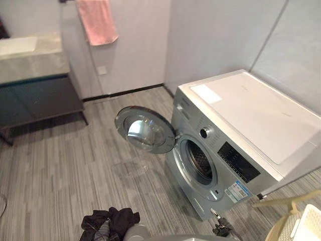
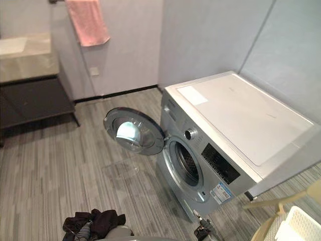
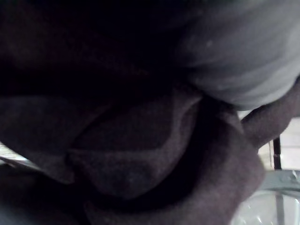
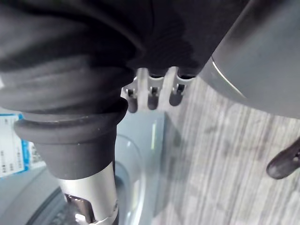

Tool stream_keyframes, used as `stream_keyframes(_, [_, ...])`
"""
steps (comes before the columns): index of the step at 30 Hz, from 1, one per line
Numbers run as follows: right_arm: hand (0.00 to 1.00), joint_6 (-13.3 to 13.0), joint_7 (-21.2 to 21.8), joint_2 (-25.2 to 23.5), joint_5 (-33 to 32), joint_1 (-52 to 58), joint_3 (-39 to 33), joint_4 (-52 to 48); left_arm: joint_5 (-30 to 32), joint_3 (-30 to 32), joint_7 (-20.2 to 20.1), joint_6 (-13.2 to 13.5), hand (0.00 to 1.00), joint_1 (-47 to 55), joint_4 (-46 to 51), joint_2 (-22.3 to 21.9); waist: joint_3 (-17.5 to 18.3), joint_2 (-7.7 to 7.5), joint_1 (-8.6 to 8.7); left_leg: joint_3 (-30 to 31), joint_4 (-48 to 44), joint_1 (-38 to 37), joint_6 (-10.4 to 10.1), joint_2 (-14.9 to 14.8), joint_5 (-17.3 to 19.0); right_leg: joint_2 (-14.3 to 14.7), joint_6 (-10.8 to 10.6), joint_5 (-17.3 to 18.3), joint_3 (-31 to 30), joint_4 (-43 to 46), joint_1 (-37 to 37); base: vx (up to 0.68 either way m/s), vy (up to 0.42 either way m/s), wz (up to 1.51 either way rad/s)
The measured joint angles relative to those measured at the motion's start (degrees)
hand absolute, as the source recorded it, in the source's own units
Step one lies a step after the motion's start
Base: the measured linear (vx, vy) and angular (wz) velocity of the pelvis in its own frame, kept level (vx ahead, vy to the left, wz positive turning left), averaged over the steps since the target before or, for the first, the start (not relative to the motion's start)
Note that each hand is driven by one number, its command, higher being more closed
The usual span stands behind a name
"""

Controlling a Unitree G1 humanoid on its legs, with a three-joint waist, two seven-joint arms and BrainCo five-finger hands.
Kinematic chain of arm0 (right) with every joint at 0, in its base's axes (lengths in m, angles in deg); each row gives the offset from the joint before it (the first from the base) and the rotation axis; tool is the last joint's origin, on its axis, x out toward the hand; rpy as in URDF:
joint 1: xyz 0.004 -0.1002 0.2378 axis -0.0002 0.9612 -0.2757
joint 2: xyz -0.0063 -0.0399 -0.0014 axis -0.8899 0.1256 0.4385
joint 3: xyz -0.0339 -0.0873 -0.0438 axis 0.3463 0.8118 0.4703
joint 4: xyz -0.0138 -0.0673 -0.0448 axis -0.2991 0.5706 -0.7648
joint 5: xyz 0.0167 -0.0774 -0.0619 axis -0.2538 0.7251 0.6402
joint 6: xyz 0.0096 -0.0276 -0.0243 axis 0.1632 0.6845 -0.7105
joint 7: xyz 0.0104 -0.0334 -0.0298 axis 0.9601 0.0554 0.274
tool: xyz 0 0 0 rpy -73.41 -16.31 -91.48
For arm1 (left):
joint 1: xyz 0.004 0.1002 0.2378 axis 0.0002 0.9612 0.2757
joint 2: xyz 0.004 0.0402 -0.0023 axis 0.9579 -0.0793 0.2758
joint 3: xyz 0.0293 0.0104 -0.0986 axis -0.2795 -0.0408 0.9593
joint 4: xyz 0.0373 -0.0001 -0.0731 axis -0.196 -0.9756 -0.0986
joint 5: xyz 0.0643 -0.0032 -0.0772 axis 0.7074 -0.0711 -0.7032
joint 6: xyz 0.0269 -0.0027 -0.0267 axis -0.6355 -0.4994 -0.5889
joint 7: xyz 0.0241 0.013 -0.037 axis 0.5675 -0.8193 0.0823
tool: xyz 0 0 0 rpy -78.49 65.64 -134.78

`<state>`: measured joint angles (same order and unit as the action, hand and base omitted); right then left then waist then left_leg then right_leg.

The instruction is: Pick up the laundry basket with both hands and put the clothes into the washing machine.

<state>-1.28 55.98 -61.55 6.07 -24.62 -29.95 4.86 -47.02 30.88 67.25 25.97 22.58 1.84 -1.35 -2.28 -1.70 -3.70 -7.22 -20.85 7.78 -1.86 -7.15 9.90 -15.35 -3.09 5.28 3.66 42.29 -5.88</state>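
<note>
Nearest, crumpled dark clothes (image 1: 113,220) bunch over the left hand (image 3: 243,56), low in front of the robot. The left wrist view adds close folds burying its fingers, so the grip is unreadable. The right hand (image 4: 150,93) hangs empty with its fingers loose. A white laundry basket (image 1: 307,223) sits to the right. Beyond is the washing machine (image 1: 241,125), its door (image 1: 144,129) swung open.

Washing machine (image 1: 241,135): silver-grey body, white top, black control panel (image 1: 238,161), blue-and-white label (image 1: 237,192).
Towel (image 1: 97,21): plain pink.
Floor (image 1: 65,175): grey, finely streaked.
Clothes (image 1: 118,220): black.
Laundry basket (image 1: 312,221): cream, lattice-pierced.
Vanity cabinet (image 1: 40,100): dark grey, pale mottled top.
Walls (image 1: 215,35): light grey.
Skirting (image 1: 125,93): black.
</note>
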Motion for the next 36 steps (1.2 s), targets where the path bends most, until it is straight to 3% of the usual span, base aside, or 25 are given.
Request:
stream_keyframes(2, [0.0,-0.06,0.39,-0.07,1.1,0.03,0.29,-0.45,0.17,-0.76,-0.39,-0.01,1.0,-0.51,-0.02,-0.16,-0.02,-0.08,0.3,-4.43,3.03,-3.39,0.06,-0.2,0.34,3.72,-1.7,4.91,5.36,2.07,-2.91,0.0,0.127,-1.15])
stream_keyframes(4, [0.0,-0.23,0.87,0.04,1.58,-0.33,0.44,-0.57,1.05,-0.98,-0.77,0.04,1.0,-0.69,-0.13,-1.04,0.03,-0.18,1.44,-8.28,5.49,-5.65,0.47,0.18,0.05,7.09,-0.96,6.54,9.57,-2.75,-3.41,0.04,0.042,-1.13])
stream_keyframes(5, [0.0,-0.19,0.81,0.58,1.7,0.01,0.28,-0.23,2.02,-1.04,-0.93,0.0,1.0,-1.05,-0.59,-2.05,0.55,0.23,1.72,-11.34,8.1,-6.61,0.31,0.47,-0.33,7.7,0.5,7.94,13.52,-11.94,-1.03,0.07,0.008,-0.89])
stream_keyframes(9, [0.0,-0.33,0.26,1.51,1.48,0.11,-1.06,1.16,2.4,-2.95,-1.06,-0.16,1.0,-3.93,-0.63,-3.55,0.98,0.93,2.37,-13.29,11.72,-7.24,-0.65,1.08,-2.95,9.45,3.37,7.55,15.14,-21.97,1.62,0.16,-0.035,-0.45])
stream_keyframes(11, [0.0,-0.23,-0.24,1.82,1.38,1.49,-2.84,1.68,2.7,-4.84,-1.47,-0.36,1.0,-4.7,-0.41,-4.79,0.54,1.47,2.9,-12.17,10.62,-9.96,-0.78,0.88,-2.63,9.76,3.38,7.54,15.43,-23.4,5.77,0.18,-0.017,0.15])
stream_keyframes(12, [0.0,-0.26,-0.22,1.63,1.32,1.96,-2.92,1.66,2.65,-5.41,-1.74,-0.36,1.0,-4.71,-0.15,-5.02,0.52,1.43,2.88,-11.51,8.51,-10.06,-1.09,0.54,-1.86,9.92,3.38,7.54,15.39,-24.11,6.96,0.11,-0.036,0.0])
stream_keyframes(13, [0.0,-0.35,-0.21,1.62,1.16,2.6,-2.77,1.61,2.52,-6.98,-2.06,-0.33,1.0,-4.43,1.23,-5.54,0.75,1.62,2.78,-10.39,1.37,-7.95,-2.12,-0.77,0.4,10.5,3.31,7.95,15.02,-25.14,8.05,0.07,-0.033,-0.13])
stream_keyframes(14, [0.0,-0.42,-0.24,1.55,0.78,2.38,-1.97,1.56,2.5,-7.96,-2.18,-0.04,1.0,-4.19,3.77,-5.82,0.44,1.83,2.65,-8.77,-10.54,-2.46,-3.91,-2.45,2.01,10.81,3.14,10.56,13.99,-25.53,8.2,0.05,-0.026,-0.17])
stream_keyframes(15, [0.0,-0.35,-0.22,1.93,0.77,2.08,-1.83,1.23,2.51,-8.34,-2.25,0.04,1.0,-4.3,4.55,-5.82,0.17,2.0,2.87,-6.85,-17.07,0.46,-3.88,-3.99,1.94,11.6,3.74,10.97,13.67,-25.08,8.53,0.03,0.035,-0.43])
stream_keyframes(17, [0.0,-0.43,-0.35,3.3,0.92,2.01,-1.49,1.23,2.52,-8.32,-2.12,0.24,1.0,-2.11,6.92,-6.02,-0.87,4.98,1.17,0.69,-33.25,6.33,-4.77,-6.26,-3.21,14.07,3.61,11.83,9.44,-23.73,9.92,0.07,0.114,-0.89])
stream_keyframes(18, [0.0,-0.4,-0.42,3.44,1.0,2.21,-1.09,1.24,2.52,-8.25,-2.02,0.25,1.0,-1.29,6.92,-5.86,-0.87,4.89,1.07,1.75,-35.39,6.9,-5.31,-6.01,-5.09,14.11,3.59,11.94,7.92,-23.76,10.54,0.14,0.145,-0.97])
stream_keyframes(19, [0.0,-0.2,-0.51,3.62,1.03,2.37,0.34,1.22,2.52,-7.86,-2.01,0.4,1.0,-0.18,7.55,-4.91,-0.76,4.14,1.03,2.78,-38.3,7.87,-5.06,-5.58,-6.91,13.87,3.67,11.99,6.36,-24.29,11.12,0.19,0.168,-0.99])
stream_keyframes(20, [0.0,-0.27,-0.48,3.8,1.68,2.15,2.22,0.9,2.5,-7.26,-1.94,0.48,1.0,0.3,7.48,-4.08,-0.63,3.92,1.01,3.79,-38.6,8.9,-2.17,-5.69,-3.09,13.44,3.45,11.87,3.86,-24.69,11.22,0.15,0.141,-0.91])
stream_keyframes(22, [0.0,-0.12,-0.46,3.97,2.11,1.32,2.98,1.01,2.37,-6.42,-1.87,0.79,1.0,0.77,7.33,-4.07,-0.51,3.66,0.92,5.99,-34.37,10.28,-2.13,-6.18,-0.01,12.97,2.76,11.48,0.94,-25.8,11.23,0.2,0.211,-0.94])
stream_keyframes(23, [0.0,-0.1,-0.46,3.55,2.15,0.23,2.88,1.19,2.01,-4.68,-1.72,0.93,1.0,1.54,6.9,-4.11,-0.57,3.57,0.55,9.37,-24.18,10.04,-2.31,-6.6,0.79,11.93,0.77,10.28,-2.05,-26.62,10.62,0.27,0.335,-1.17])
stream_keyframes(25, [0.0,-0.14,-0.5,3.55,2.19,0.11,2.83,1.28,1.81,-3.12,-1.62,0.9,1.0,1.76,6.24,-4.45,-0.3,4.11,-0.58,15.58,-9.92,7.2,-2.69,-6.1,0.31,11.03,-0.81,10.0,-4.8,-27.81,10.56,0.24,0.417,-0.97])
stream_keyframes(26, [0.0,-0.18,-0.63,4.24,2.22,0.26,2.81,1.33,0.74,-2.62,-1.45,0.95,1.0,2.44,4.98,-5.12,0.74,5.65,-0.43,22.73,-1.96,4.85,-8.53,-4.95,-0.86,10.17,-3.44,10.61,-6.06,-28.5,10.61,0.24,0.498,-0.53])
stream_keyframes(27, [0.0,-0.26,-0.7,4.36,2.24,0.06,2.8,1.55,0.32,-2.39,-1.35,0.92,1.0,2.14,4.15,-5.23,0.91,5.72,-0.15,22.58,-1.83,4.47,-9.96,-3.59,0.52,9.06,-4.44,10.87,-6.47,-28.65,11.02,0.29,0.549,-0.32])
stream_keyframes(29, [0.0,-0.22,-0.7,2.31,2.05,0.55,3.62,1.81,-0.23,-2.25,-0.78,1.11,1.0,1.43,3.05,-3.03,1.43,2.41,-0.2,18.63,-3.51,4.03,-6.81,0.44,1.94,4.2,-5.24,7.27,-8.34,-29.67,11.61,0.24,0.371,-0.26])
stream_keyframes(32, [0.0,-0.42,-0.54,1.86,2.03,0.72,3.86,1.67,0.03,-2.21,-0.86,1.36,1.0,0.92,1.64,-2.32,1.95,1.91,-0.25,15.47,-4.81,3.31,-4.61,2.22,3.19,1.9,-8.07,1.38,-10.24,-30.77,11.08,0.13,0.327,-0.33])
stream_keyframes(36, [0.0,-0.32,-0.25,2.22,2.78,0.89,6.06,1.03,0.53,-5.76,-0.67,1.29,1.0,0.17,1.7,-1.88,2.53,1.49,-0.26,10.66,-5.44,3.36,-1.53,4.27,4.79,-1.5,-10.75,-3.91,-13.31,-29.75,7.4,0.02,0.26,-0.58])
